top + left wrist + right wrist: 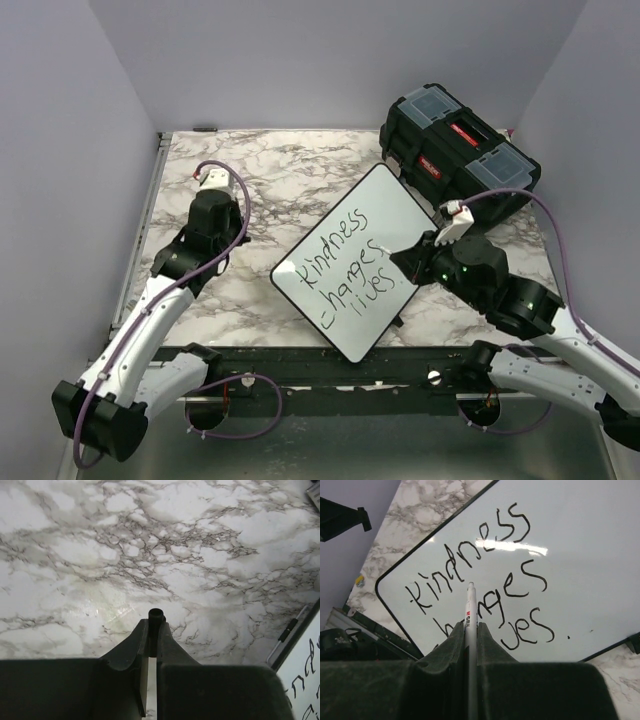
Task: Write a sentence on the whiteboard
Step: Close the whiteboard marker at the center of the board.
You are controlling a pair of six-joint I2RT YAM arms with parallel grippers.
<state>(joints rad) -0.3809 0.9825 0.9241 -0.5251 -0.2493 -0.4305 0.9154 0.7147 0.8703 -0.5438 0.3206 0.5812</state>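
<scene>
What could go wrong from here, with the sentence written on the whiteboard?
1. The right hand holds the marker pointed at the sentence; a sideways move could smear it.
2. The whiteboard has its near corner past the front edge of the table; a push might slide it off.
3. The left hand grips what looks like the cap, away from the marker; recapping needs a careful handover.

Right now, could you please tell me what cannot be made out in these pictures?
- Right wrist: the right claw and marker hide the starts of the sentence's lower lines.
- Left wrist: the edge cuts off the whiteboard; the black stub in the left claw shows too little to name.
- Top: the right claw covers the marker's held end.
</scene>
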